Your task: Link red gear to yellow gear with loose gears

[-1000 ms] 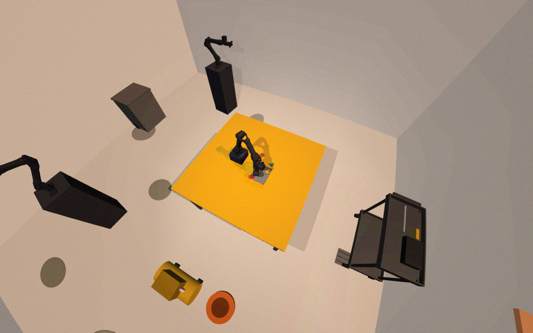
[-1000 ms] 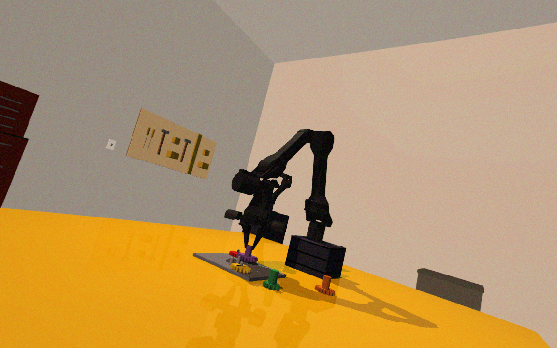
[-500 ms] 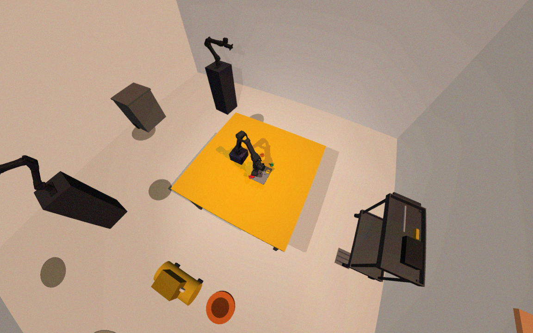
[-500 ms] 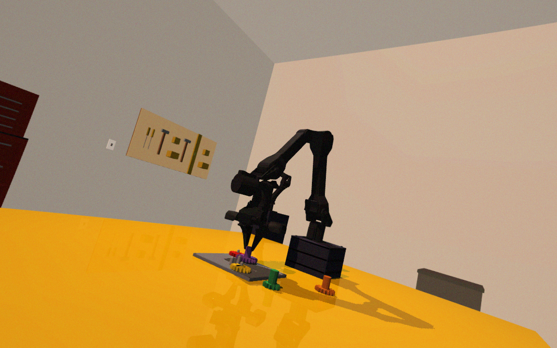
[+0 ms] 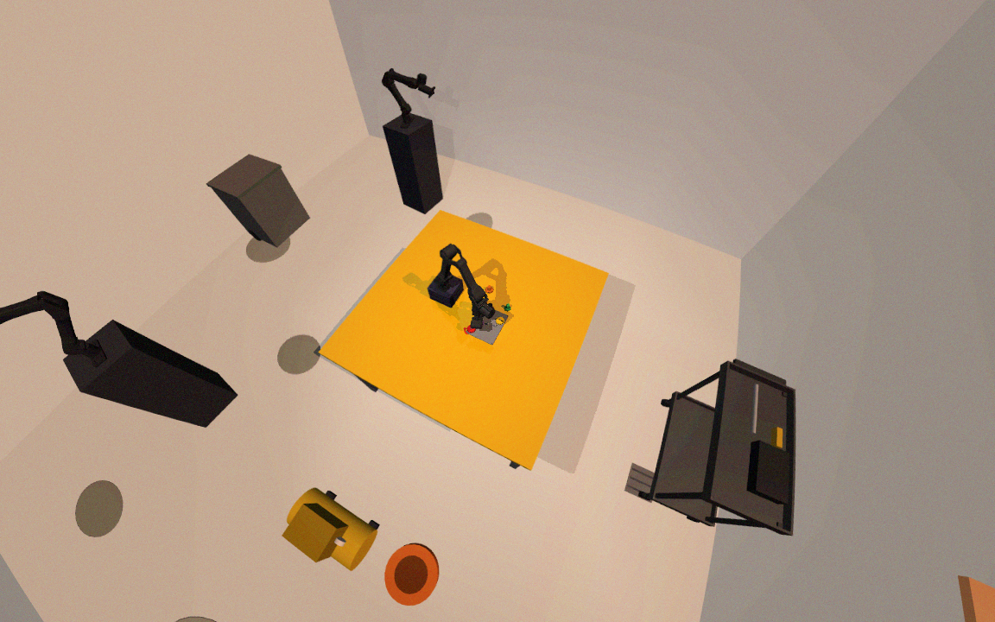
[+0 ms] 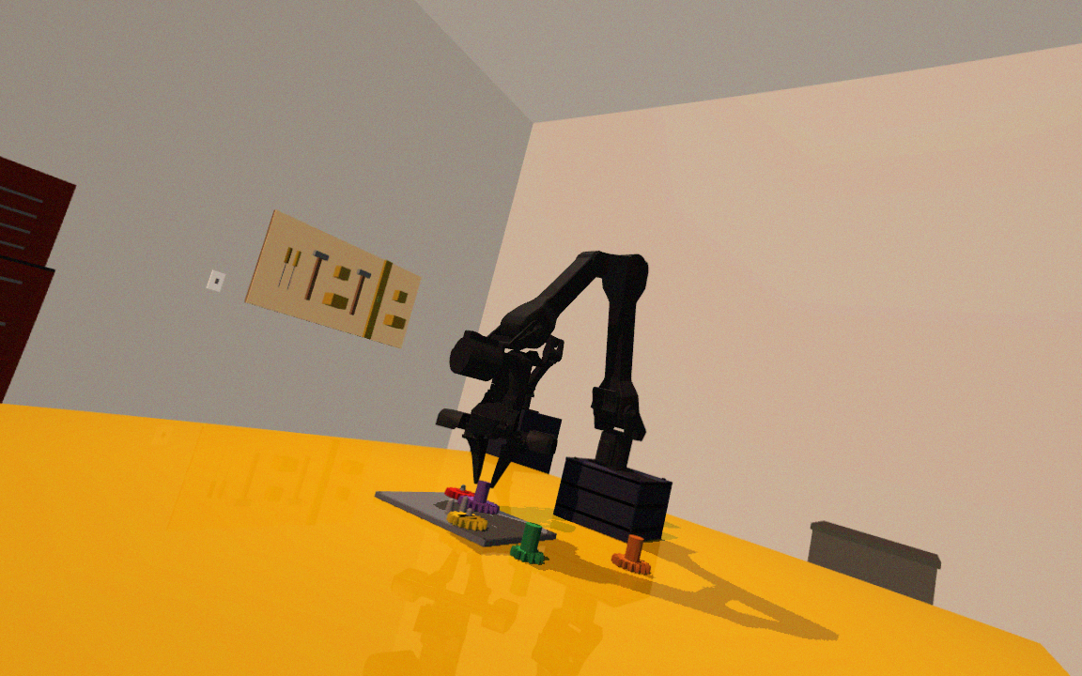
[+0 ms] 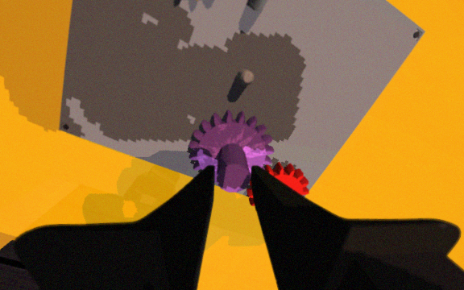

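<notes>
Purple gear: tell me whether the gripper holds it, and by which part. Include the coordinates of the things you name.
Nothing is held. The gripper's (image 5: 477, 326) (image 6: 485, 484) (image 7: 233, 168) fingers stand slightly parted around the purple gear's (image 6: 486, 507) (image 7: 232, 134) stem, a slim gap on either side.

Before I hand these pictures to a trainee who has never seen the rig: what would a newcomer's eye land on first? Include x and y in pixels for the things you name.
Probably the bright yellow-orange table (image 5: 439, 363) (image 6: 192, 538), with the black arm (image 5: 467, 272) (image 6: 625, 336) bent high over it. Next, the purple gear (image 6: 483, 502) (image 7: 232, 137) on the grey board (image 6: 416, 511) (image 7: 337, 80), its stem between the gripper's fingertips and the red gear (image 6: 456, 492) (image 7: 290, 179) close beside it.
</notes>
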Motion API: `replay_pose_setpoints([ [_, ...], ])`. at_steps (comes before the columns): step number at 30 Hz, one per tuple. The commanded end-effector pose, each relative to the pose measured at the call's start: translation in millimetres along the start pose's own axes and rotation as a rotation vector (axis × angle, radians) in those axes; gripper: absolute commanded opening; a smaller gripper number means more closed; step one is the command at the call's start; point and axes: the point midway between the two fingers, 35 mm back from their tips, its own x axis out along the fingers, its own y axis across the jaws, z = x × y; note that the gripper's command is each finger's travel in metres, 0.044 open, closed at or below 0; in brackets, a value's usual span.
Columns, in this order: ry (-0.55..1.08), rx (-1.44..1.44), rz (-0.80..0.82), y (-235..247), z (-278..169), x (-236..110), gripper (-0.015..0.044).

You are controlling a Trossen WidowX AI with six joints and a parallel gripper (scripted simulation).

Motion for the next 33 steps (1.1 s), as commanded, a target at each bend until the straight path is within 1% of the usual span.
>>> replay_pose_setpoints([
  [1, 0.001, -0.014, -0.002, 0, -1, -2, 0.0140],
  [4, 0.001, -0.014, -0.002, -1, 0, -10, 0.0140],
  [9, 0.001, -0.014, -0.002, -1, 0, -41, 0.0140],
  [12, 0.001, -0.014, -0.002, -1, 0, -46, 0.0140],
  [13, 0.002, 0.001, 0.001, 2, 0, -38, 0.0166],
  [15, 0.002, 0.068, 0.002, 14, 9, -38, 0.0219],
  [20, 0.003, 0.331, 0.004, 67, 38, -37, 0.0350],
  [23, -0.009, 0.426, 0.027, 107, 50, -36, 0.0429],
  [24, -0.009, 0.464, 0.032, 120, 53, -36, 0.0440],
  [29, 0.000, 0.711, 0.032, 170, 58, -36, 0.0440],
  [33, 0.005, 0.881, 0.026, 200, 57, -37, 0.0440],
])
